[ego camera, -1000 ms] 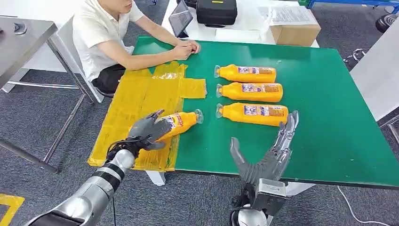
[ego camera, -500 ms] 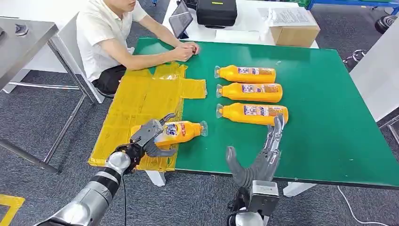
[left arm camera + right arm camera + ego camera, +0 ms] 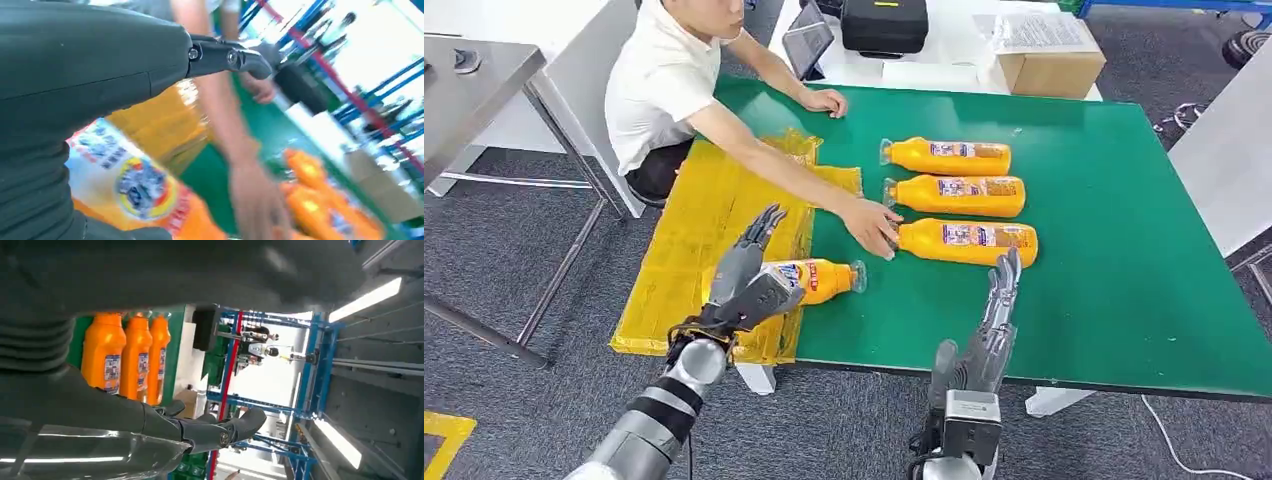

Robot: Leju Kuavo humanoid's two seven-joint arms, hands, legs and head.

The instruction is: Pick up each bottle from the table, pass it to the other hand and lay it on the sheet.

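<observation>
At the near edge of the table, the right hand was seen upright with its fingers straight and apart, nothing in them. Toward the near left corner, the left hand was spread over one bottle, fingers extended and apart rather than clamped; whether the palm touched the bottle could not be told. That bottle lay on its side across the sheet's right edge, base on the sheet, cap over the green top. It was judged as delivered, or nearly so.

Further in, three bottles lay side by side mid-table, caps toward the sheet, apart from it. These were judged to be left: each to be picked up, passed across and laid down. A person's hand rested at the cap of the nearest of the three; the person sat at the far left corner.

In the left wrist view, the bottle's label was shown close beneath the hand, with the person's arm blurred beyond. In the right wrist view, the three bottles were shown in a row past the open hand.
</observation>
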